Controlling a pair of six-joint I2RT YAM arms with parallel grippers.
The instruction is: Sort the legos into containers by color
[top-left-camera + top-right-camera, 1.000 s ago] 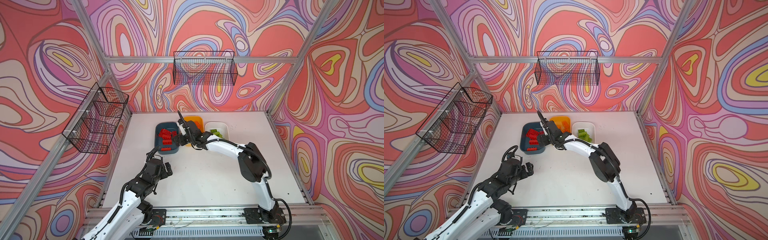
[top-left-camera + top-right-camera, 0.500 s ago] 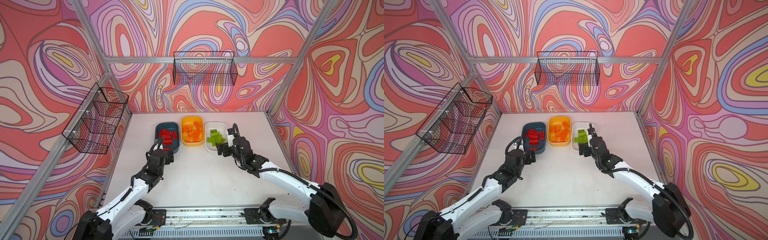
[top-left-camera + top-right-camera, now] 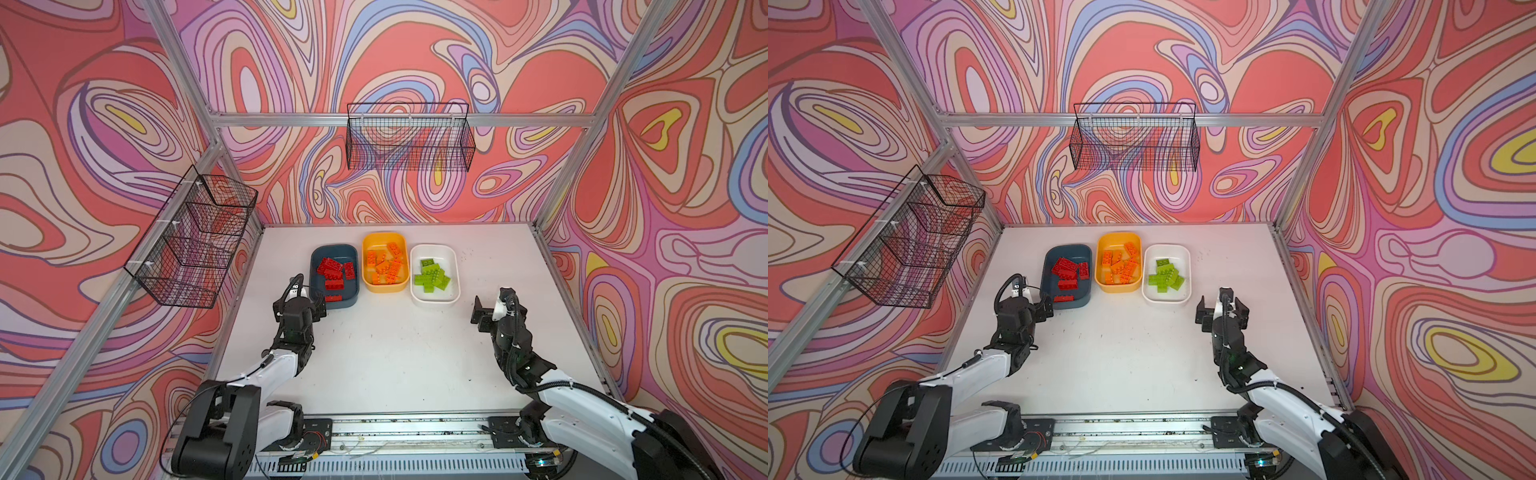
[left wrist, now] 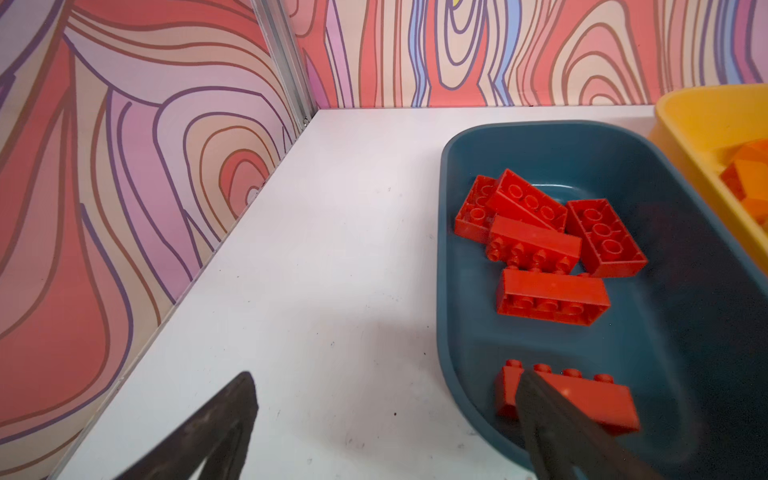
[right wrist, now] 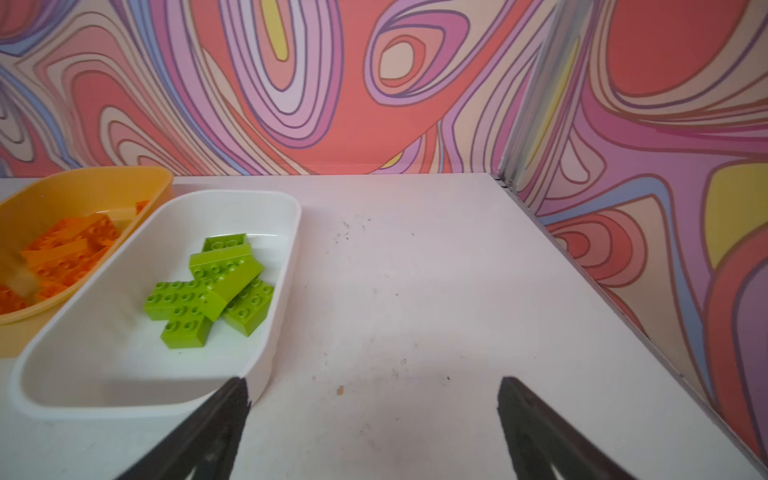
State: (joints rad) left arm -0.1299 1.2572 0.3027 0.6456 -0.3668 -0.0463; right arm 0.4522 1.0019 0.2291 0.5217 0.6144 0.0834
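Both top views show red legos (image 3: 334, 272) in the teal tray (image 3: 334, 251), orange legos (image 3: 384, 268) in the yellow tray (image 3: 382, 239) and green legos (image 3: 432, 278) in the white tray (image 3: 434, 250), side by side, while the wrist views show up close the left gripper (image 4: 384, 380) and right gripper (image 5: 372, 385) gaping wide, empty.

My left wrist view cuts off the yellow tray (image 4: 706, 124), and a blurred jaw covers part of the nearest red brick (image 4: 594, 395).
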